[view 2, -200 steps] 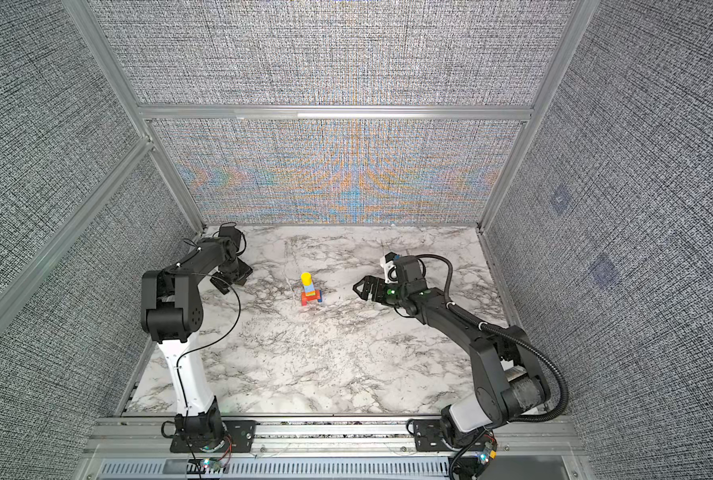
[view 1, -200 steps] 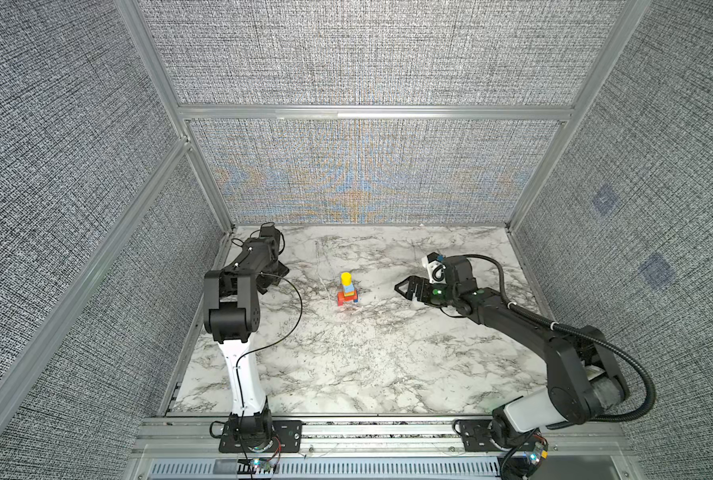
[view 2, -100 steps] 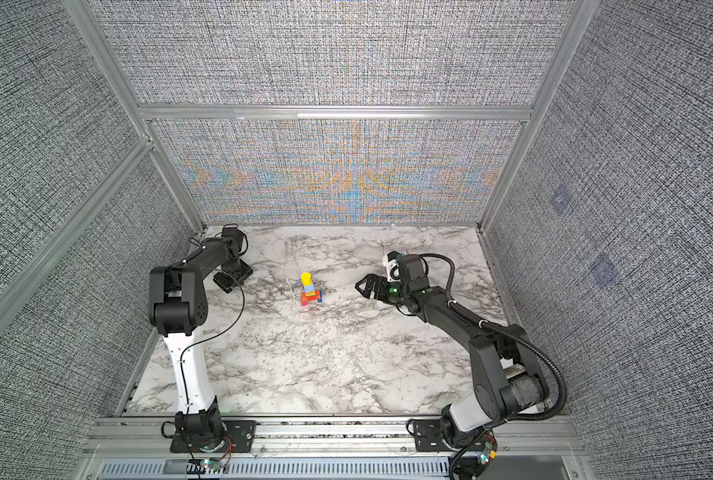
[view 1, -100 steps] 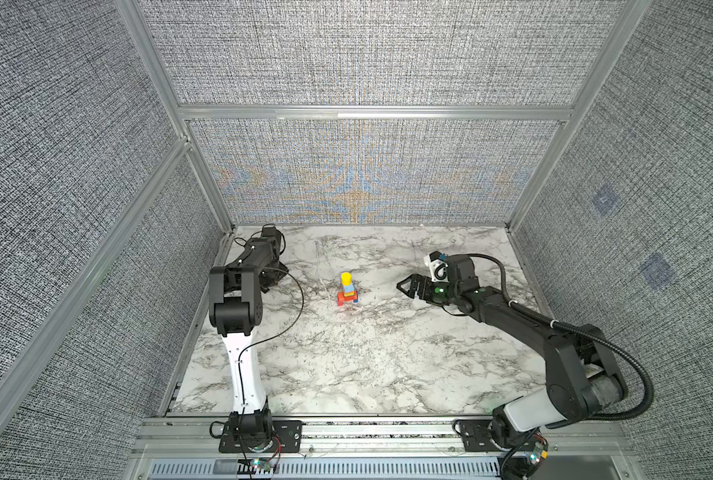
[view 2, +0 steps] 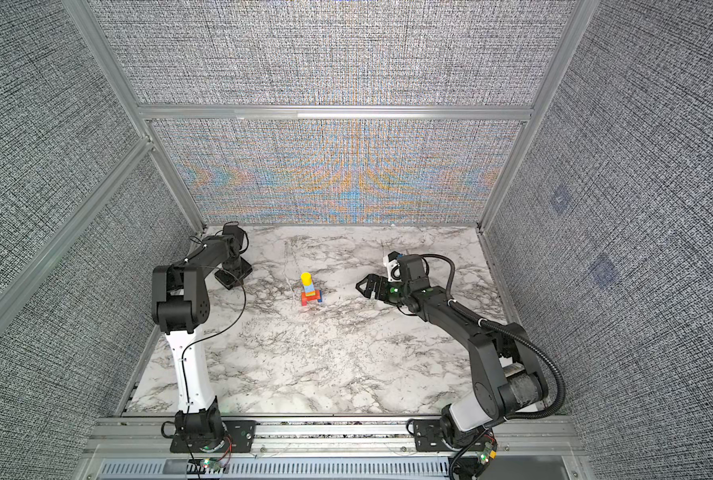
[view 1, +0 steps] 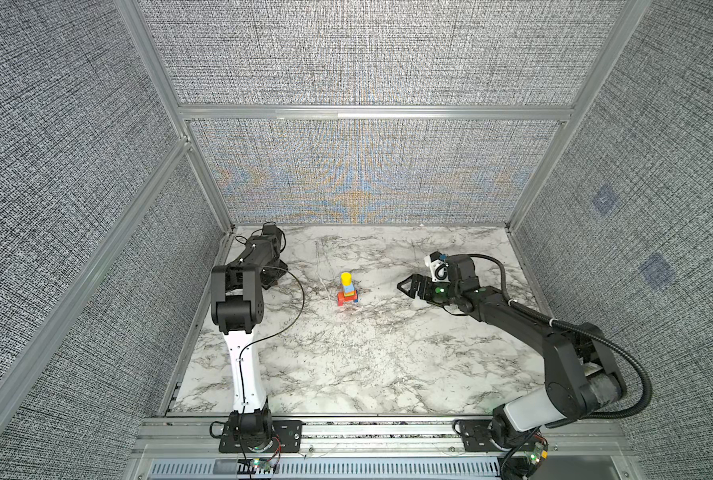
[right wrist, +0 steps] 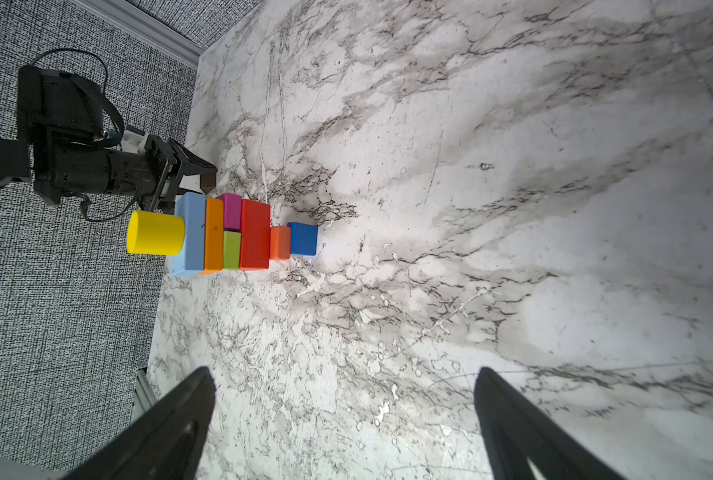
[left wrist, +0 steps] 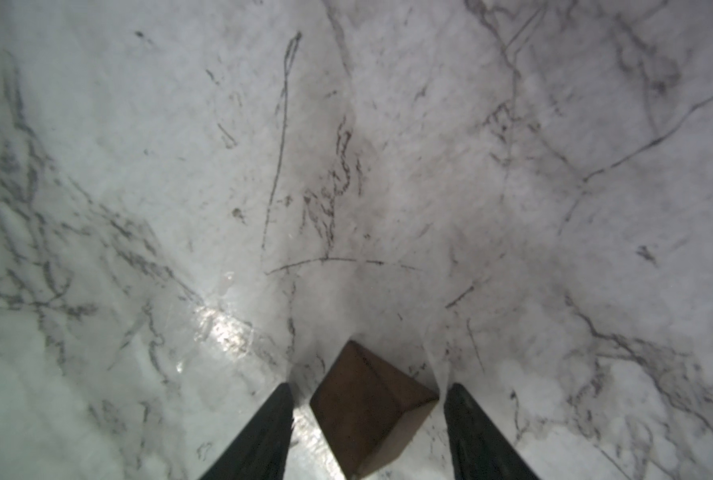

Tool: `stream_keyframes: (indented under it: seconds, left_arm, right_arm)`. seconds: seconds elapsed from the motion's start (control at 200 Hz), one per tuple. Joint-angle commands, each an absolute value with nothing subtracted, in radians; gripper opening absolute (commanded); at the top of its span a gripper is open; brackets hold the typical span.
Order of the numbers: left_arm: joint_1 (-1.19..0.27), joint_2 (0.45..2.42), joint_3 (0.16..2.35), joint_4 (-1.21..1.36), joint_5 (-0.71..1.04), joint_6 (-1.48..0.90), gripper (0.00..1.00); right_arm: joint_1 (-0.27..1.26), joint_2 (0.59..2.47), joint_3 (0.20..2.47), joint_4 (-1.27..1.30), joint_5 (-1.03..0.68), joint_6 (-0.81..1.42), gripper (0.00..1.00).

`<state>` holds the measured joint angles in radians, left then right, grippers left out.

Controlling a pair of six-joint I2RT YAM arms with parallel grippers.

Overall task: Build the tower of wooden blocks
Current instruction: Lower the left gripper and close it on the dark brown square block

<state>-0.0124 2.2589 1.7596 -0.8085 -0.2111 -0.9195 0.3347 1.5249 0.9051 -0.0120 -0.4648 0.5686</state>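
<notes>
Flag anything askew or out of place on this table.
The brown block sits turned corner-on between the fingers of the left gripper, so they face its corners, not its flat sides. The tower looks straight.

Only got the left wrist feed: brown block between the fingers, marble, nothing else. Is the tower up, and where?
Observer: Yes. The tower stands upright in the middle of the table.
Operator: What's on top?
Observer: A yellow cylinder, sitting on a light blue block.
Operator: Right arm in the way?
Observer: No. The right gripper is open and empty, off to the tower's right in both top views, with bare table between them.
</notes>
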Motion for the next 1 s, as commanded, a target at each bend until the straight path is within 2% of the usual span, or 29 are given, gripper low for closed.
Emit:
stream_keyframes:
  seconds: [0.0,0.105,0.265,0.42,0.58,0.995]
  left_arm:
    - [-0.011,2.268,1.764,-0.836,-0.219,-0.922,0.70]
    - [-0.010,2.279,1.786,-0.851,-0.210,-0.917,0.71]
    - [-0.010,2.287,1.788,-0.847,-0.200,-0.886,0.66]
    - [-0.008,2.305,1.812,-0.877,-0.194,-0.865,0.65]
    - [0.003,2.289,1.787,-0.881,-0.188,-0.898,0.69]
    - [0.020,2.240,1.737,-0.902,-0.222,-0.937,0.70]
  right_arm:
    - [0.335,1.527,0.913,-0.005,-0.478,0.566,0.99]
    - [0.333,1.526,0.913,-0.005,-0.481,0.565,0.99]
    - [0.333,1.522,0.912,-0.006,-0.481,0.565,0.99]
    - [0.333,1.526,0.911,0.000,-0.484,0.566,0.99]
    - [0.333,1.525,0.910,0.000,-0.485,0.569,0.99]
    - [0.333,1.515,0.906,0.001,-0.489,0.574,0.99]
